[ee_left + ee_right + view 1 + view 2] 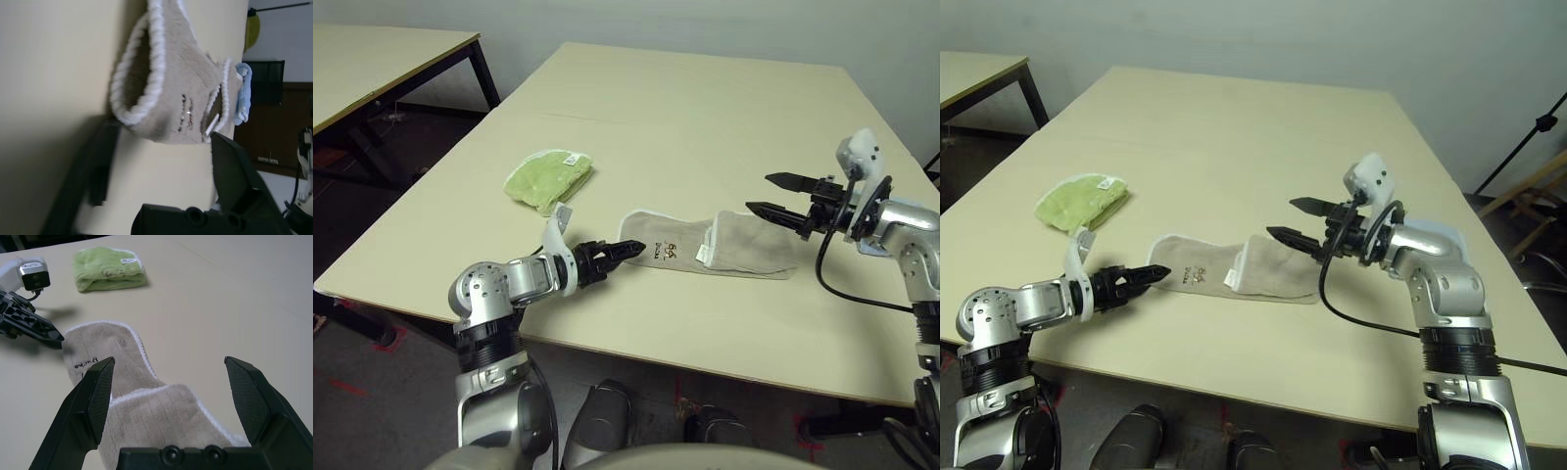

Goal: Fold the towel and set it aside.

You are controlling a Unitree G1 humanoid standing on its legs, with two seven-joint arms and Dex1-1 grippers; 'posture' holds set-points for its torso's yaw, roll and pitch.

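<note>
Towel (710,253) lies folded long beside the green cloth (548,179); left gripper (625,251) sits partly spread at its near end, right gripper (773,196) hangs wide above the far end; a shallow pinch could peel off just one layer.

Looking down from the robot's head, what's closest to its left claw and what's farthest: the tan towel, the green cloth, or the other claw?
Measured from the left gripper:
1. The towel: its near end lies right at the fingertips, in the middle of the table.
2. The green cloth: further back on the table, toward the left.
3. The right gripper: hovering at the towel's far end, on the right.
</note>
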